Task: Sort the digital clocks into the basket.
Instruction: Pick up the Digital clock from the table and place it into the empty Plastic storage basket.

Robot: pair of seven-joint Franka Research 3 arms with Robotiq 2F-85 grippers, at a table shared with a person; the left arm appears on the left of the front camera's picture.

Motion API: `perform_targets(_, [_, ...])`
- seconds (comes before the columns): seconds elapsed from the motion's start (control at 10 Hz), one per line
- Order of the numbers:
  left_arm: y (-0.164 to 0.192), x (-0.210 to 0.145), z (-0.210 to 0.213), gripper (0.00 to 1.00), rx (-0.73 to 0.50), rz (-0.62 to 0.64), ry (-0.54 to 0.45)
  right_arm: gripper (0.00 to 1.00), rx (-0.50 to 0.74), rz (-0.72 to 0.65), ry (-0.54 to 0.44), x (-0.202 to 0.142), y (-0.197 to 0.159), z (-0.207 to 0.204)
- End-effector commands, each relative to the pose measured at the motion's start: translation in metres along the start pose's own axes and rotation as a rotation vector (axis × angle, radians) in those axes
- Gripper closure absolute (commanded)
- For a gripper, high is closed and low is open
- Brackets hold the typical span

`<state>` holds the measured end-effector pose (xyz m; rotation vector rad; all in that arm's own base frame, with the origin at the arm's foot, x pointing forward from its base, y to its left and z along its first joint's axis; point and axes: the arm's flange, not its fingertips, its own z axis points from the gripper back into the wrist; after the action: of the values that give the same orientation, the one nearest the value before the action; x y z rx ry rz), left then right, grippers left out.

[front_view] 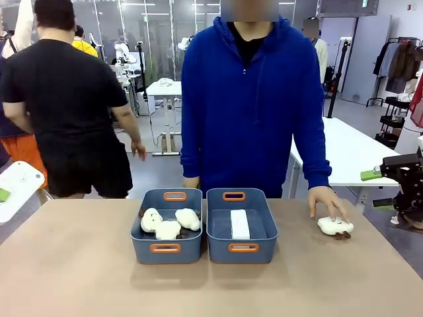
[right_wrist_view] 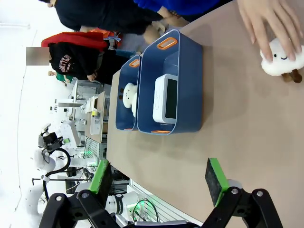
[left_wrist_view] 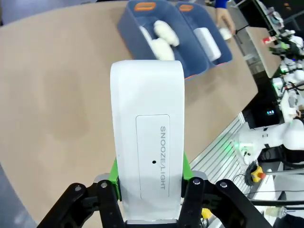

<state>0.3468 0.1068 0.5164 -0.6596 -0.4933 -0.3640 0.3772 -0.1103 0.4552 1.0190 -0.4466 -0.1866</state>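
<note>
The left gripper (left_wrist_view: 149, 190) is clamping one digital clock (left_wrist_view: 147, 109) (printed SNOOZE/LIGHT), well apart from the basket (front_view: 221, 252); a second digital clock (front_view: 240, 224) is lying inside it. The right gripper (right_wrist_view: 157, 178) is standing with its jaws apart.

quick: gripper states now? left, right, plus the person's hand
Left gripper: closed on a digital clock.
Right gripper: open, empty.
Person's hand: resting on a plush toy on the table.
</note>
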Motion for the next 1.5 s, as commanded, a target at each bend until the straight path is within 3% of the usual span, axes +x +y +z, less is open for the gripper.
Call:
perform_targets(0.0, [-0.011,0.000,-0.022,0.90,-0.025,-0.098,-0.048,0.00,0.005,0.008,0.008,0.001,0.000,0.001])
perform_targets(0.2, [-0.030,0.004,-0.029,0.90,-0.067,-0.172,-0.111,0.00,0.005,0.008,0.008,0.001,0.000,0.001])
perform_targets(0.4, [-0.076,0.018,-0.057,0.90,-0.118,-0.327,-0.125,0.00,0.005,0.008,0.008,0.001,0.000,0.001])
perform_targets(0.6, [-0.105,0.043,-0.091,0.90,-0.141,-0.422,-0.146,0.00,0.005,0.008,0.008,0.001,0.000,0.001])
perform_targets(0.8, [-0.139,0.067,-0.155,0.90,-0.120,-0.532,-0.128,0.00,0.005,0.008,0.008,0.001,0.000,0.001])
perform_targets(1.2, [-0.198,0.121,-0.241,0.90,-0.056,-0.473,-0.165,0.00,0.005,0.008,0.008,0.001,0.000,0.001])
perform_targets(1.4, [-0.199,0.128,-0.256,0.90,-0.036,-0.374,-0.166,0.00,0.005,0.008,0.008,0.001,0.000,0.001])
